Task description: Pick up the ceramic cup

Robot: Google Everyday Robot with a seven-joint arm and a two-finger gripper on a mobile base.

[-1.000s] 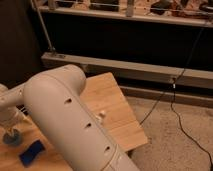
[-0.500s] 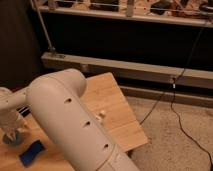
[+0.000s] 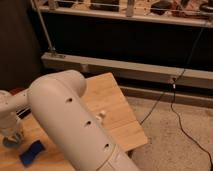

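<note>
The ceramic cup (image 3: 11,142) shows only as a pale blue-grey rim on the wooden table (image 3: 112,100) at the far left, mostly hidden under my gripper. My gripper (image 3: 10,131) hangs straight down onto or just above the cup, at the end of the white arm (image 3: 70,115) that fills the foreground. I cannot see whether it touches the cup.
A flat bright-blue sponge (image 3: 31,152) lies just right of the cup near the front edge. A small white object (image 3: 101,115) sits on the table beside the arm. A dark shelf unit (image 3: 125,35) stands behind. A black cable (image 3: 175,110) runs across the floor on the right.
The arm has shifted only slightly. The gripper stays over the cup at the far left, perhaps a little lower.
</note>
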